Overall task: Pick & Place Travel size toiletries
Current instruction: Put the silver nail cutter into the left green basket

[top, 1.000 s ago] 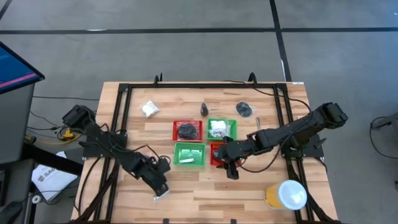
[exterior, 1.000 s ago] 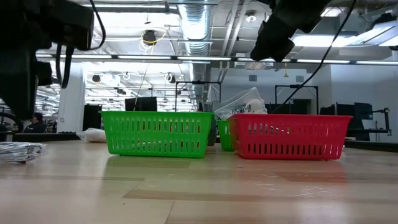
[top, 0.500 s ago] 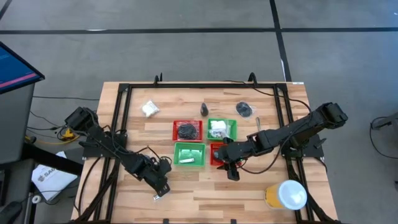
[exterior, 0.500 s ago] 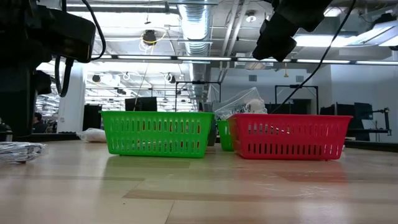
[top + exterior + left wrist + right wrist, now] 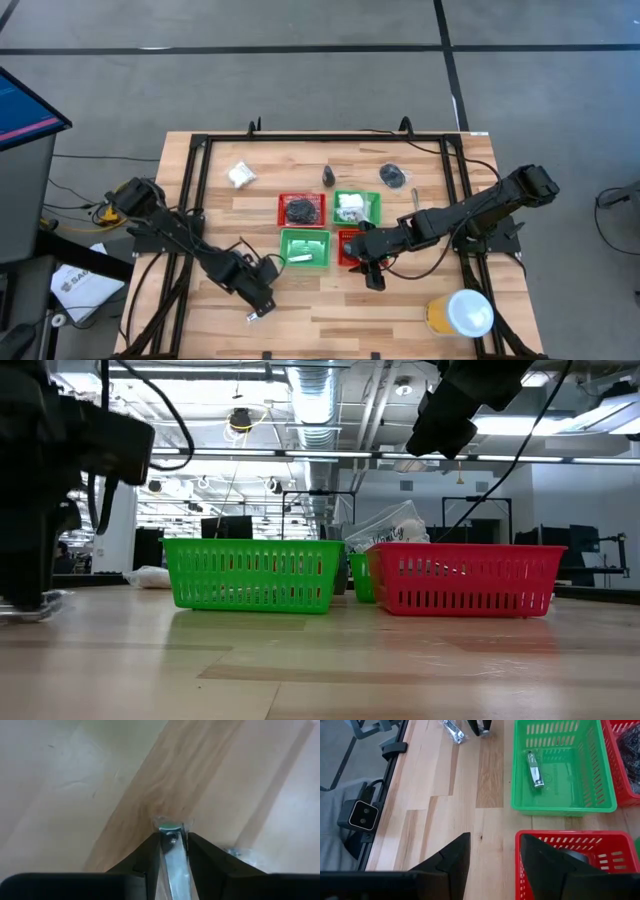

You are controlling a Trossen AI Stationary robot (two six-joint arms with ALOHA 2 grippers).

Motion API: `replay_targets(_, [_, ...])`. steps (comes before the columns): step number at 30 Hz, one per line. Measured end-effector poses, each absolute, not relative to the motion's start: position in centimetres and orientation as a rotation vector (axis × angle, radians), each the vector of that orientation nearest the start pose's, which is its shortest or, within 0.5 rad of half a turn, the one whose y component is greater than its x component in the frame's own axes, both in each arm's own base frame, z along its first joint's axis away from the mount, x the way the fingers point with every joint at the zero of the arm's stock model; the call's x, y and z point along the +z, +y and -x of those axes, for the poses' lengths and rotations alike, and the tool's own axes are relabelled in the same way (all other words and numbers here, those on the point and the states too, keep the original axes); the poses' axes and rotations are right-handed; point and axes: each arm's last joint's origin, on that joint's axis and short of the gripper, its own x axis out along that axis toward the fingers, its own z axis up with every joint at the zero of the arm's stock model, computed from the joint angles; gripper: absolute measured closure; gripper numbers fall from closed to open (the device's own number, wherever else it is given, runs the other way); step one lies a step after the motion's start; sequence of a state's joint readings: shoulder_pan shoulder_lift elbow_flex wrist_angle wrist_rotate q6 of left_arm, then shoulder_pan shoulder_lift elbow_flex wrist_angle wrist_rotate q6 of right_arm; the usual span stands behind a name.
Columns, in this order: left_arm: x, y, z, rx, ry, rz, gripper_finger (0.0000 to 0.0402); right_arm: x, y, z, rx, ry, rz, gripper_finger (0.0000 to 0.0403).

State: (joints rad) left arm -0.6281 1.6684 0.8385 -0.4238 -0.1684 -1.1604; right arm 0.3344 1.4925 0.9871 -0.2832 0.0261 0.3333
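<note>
A silver nail clipper (image 5: 170, 827) lies flat on the wood near the table's front left. My left gripper (image 5: 256, 303) points steeply down over it, fingers narrowly open, one along each long side. My right gripper (image 5: 492, 862) hangs open above the near red basket (image 5: 570, 845), holding nothing. A second clipper (image 5: 535, 762) lies in the near green basket (image 5: 305, 248). Black coils fill the far red basket (image 5: 301, 210), and white packets fill the far green one (image 5: 357, 208). A white packet (image 5: 240, 175), a dark bottle (image 5: 328, 177) and a black coil (image 5: 393, 177) lie loose on the far side. My left gripper stands astride the clipper on the table, fingers (image 5: 145, 862) coming from above and lying along its length, its round end (image 5: 170, 826) just past the tips. Whether the fingers touch its sides, I cannot tell.
A yellow tub with a white lid (image 5: 460, 313) stands at the near right corner. A black frame rail (image 5: 190, 200) runs round the table's edges. Bare wood lies along the near edge between the two arms.
My left gripper has sunk toward the table, down onto the silver clipper, which has stayed where it lay. Its finger gap looks unchanged.
</note>
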Motion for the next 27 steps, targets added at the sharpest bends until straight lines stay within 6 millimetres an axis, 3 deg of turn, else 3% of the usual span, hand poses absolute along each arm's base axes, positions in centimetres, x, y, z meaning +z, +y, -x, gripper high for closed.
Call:
replay_targets(7, [12.1, -16.7, -23.7, 0.3, 1.239, 0.497, 0.0309, 23.2, 10.1, -29.4, 0.159, 0.817, -0.172, 0.0239])
replay_targets(11, [12.0, -16.7, -23.7, 0.279, 1.24, 0.455, 0.0315, 23.2, 10.1, -29.4, 0.159, 0.817, -0.172, 0.0239])
replay_targets(16, [12.0, -16.6, -23.6, 0.286, 1.247, 0.448, 0.0356, 23.2, 10.1, -29.4, 0.159, 0.817, -0.172, 0.0239])
replay_targets(27, [12.3, -16.8, -24.0, 0.264, 1.249, 0.393, 0.0356, 23.2, 10.1, -29.4, 0.159, 0.817, -0.172, 0.0239])
